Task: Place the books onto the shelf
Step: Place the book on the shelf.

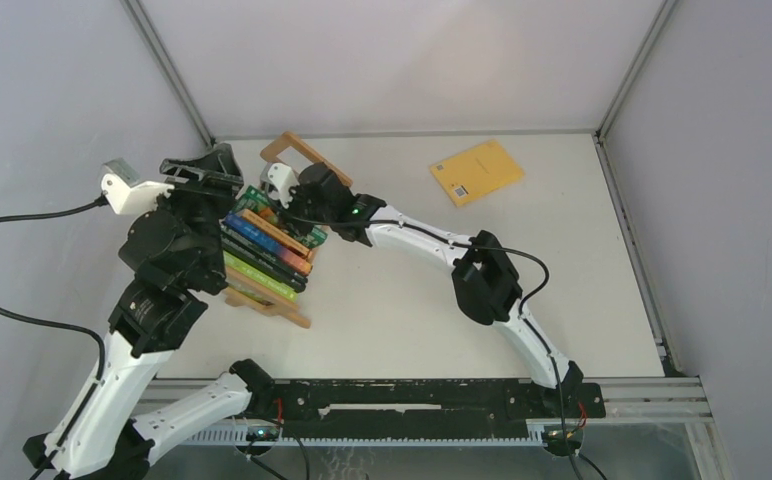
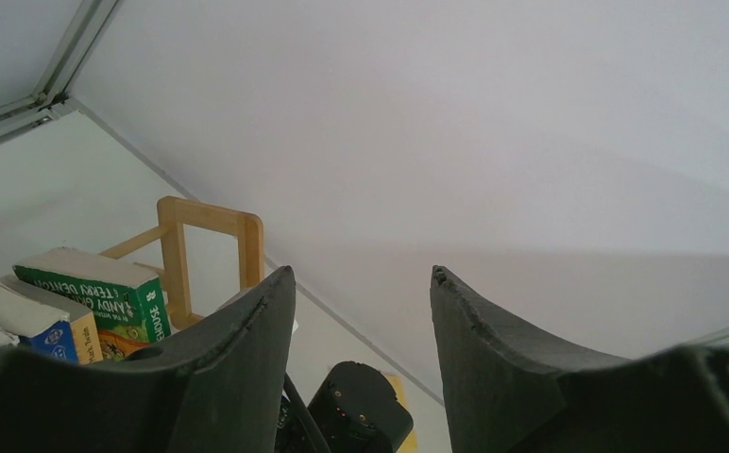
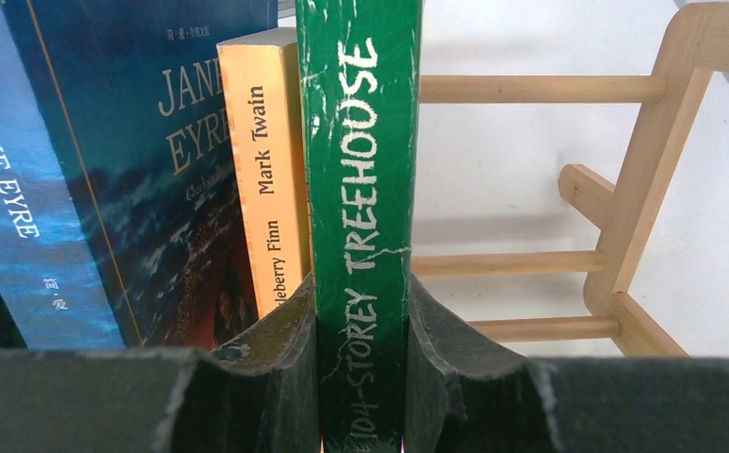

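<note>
Right jaws: closed partway, to the width of a spine, pads pressed on both sides of the green book [image 3: 361, 189], titled "104-Storey Treehouse", which stands upright in the shelf [image 3: 646, 170]. Just left of these jaws: orange-spined book [image 3: 262, 179] marked "Mark Twain", touching the green book. Further left: one blue book [image 3: 144, 142], "Jane Eyre". Right of and beyond these jaws: bare wooden slats and the rectangular end frame of the shelf, no book there. Seen from above, the row in the shelf runs away from the jaws and ends with a lime-green book [image 1: 258, 279] nearest the arm bases. Left jaws: wide apart, holding and touching nothing, raised at the far side of the row from the right jaws; the shelf's end frame is below and to their left. Well apart from both jaws: yellow-orange book [image 1: 476, 171] lying flat on the table [image 1: 412, 300], not in the shelf.
</note>
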